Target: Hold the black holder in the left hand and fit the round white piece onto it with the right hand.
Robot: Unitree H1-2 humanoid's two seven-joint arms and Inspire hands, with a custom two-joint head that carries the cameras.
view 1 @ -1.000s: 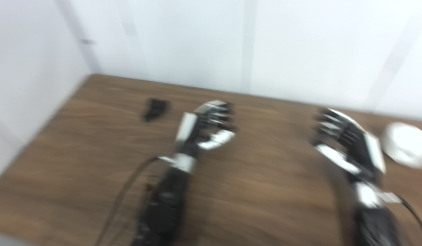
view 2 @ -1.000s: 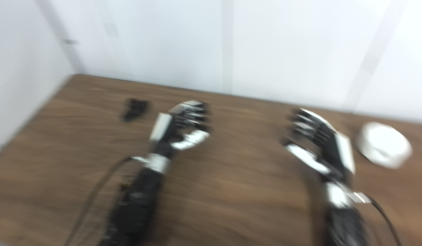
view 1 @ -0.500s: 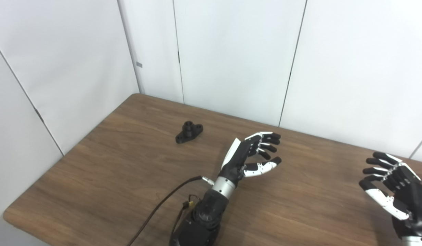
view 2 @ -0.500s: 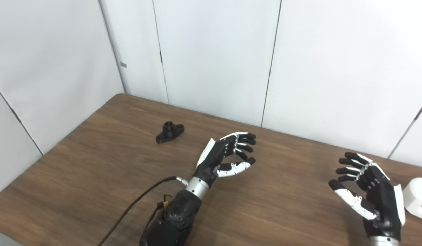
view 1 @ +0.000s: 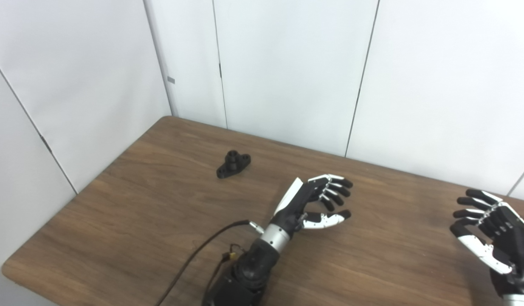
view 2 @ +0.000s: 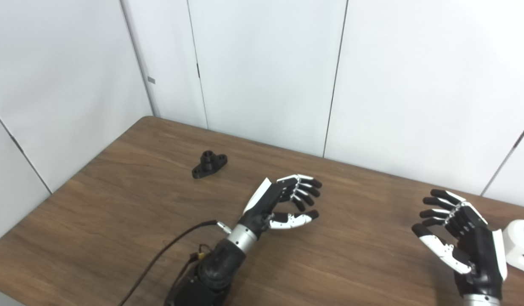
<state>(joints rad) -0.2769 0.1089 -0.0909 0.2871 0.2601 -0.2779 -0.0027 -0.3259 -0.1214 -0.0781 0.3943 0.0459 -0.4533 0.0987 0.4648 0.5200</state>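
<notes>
The black holder (view 1: 233,164) lies flat on the brown table (view 1: 130,212) toward its far left, its short round post pointing up. My left hand (view 1: 315,202) hovers over the table's middle, open and empty, well to the right of the holder. The round white piece (view 2: 519,246) sits at the right edge of the right eye view, partly cut off. Just left of it my right hand (view 2: 461,240) is raised, open, fingers spread, holding nothing. The white piece is out of the left eye view.
White wall panels (view 1: 287,72) close in the table at the back and on the left. A dark cable (view 1: 194,259) runs from my left forearm to the table's near edge.
The camera swung left and up, then settled. In the last half second my left hand sank slightly toward the table; my right hand stayed nearly still. Holder and white piece stayed put.
</notes>
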